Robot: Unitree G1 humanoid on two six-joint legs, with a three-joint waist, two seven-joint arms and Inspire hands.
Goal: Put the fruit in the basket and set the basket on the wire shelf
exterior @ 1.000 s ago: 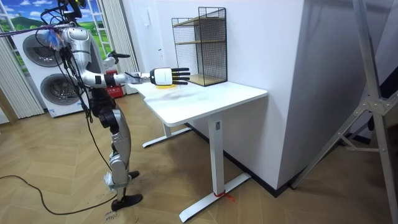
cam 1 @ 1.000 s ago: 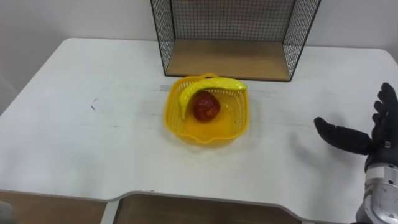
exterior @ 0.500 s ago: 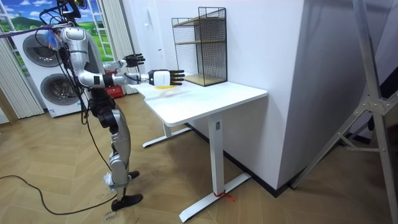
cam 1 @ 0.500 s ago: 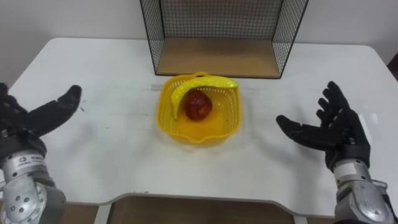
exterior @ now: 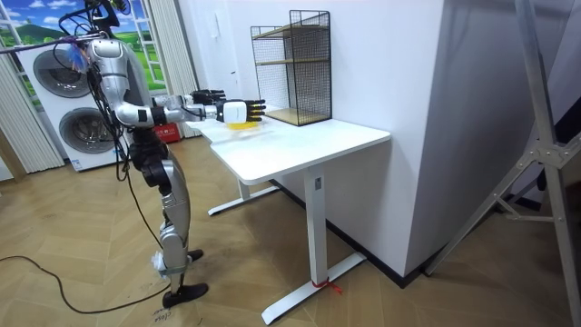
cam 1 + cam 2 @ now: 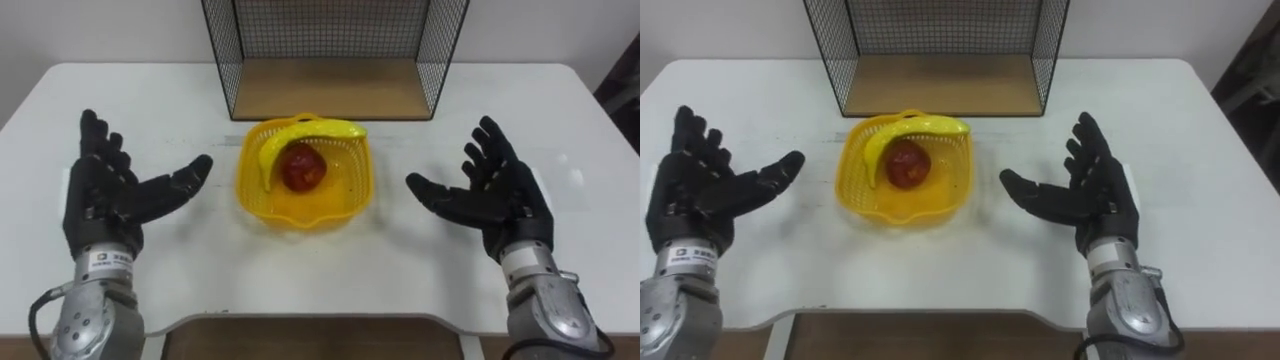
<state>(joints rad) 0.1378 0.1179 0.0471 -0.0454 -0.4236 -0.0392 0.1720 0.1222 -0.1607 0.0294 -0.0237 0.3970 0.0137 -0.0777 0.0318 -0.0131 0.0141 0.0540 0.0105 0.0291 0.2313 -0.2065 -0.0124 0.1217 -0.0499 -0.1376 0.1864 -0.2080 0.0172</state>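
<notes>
A yellow plastic basket stands on the white table, just in front of the black wire shelf. Inside it lie a red apple and a yellow banana that leans across the rim. My left hand is open, palm turned inward, to the left of the basket and apart from it. On the basket's other side my right hand mirrors it, open and also clear of the rim. The room view has me standing at the table's long side with both arms stretched over it.
The wire shelf has a wooden floor board and an open front facing me. In the room view the shelf rises in two tiers at the table's far side. Bare tabletop lies on both sides of the basket.
My left hand came from the view's lower left to beside the basket. The right hand moved inward toward the basket. The camera shifted, so the scene sits more centred.
</notes>
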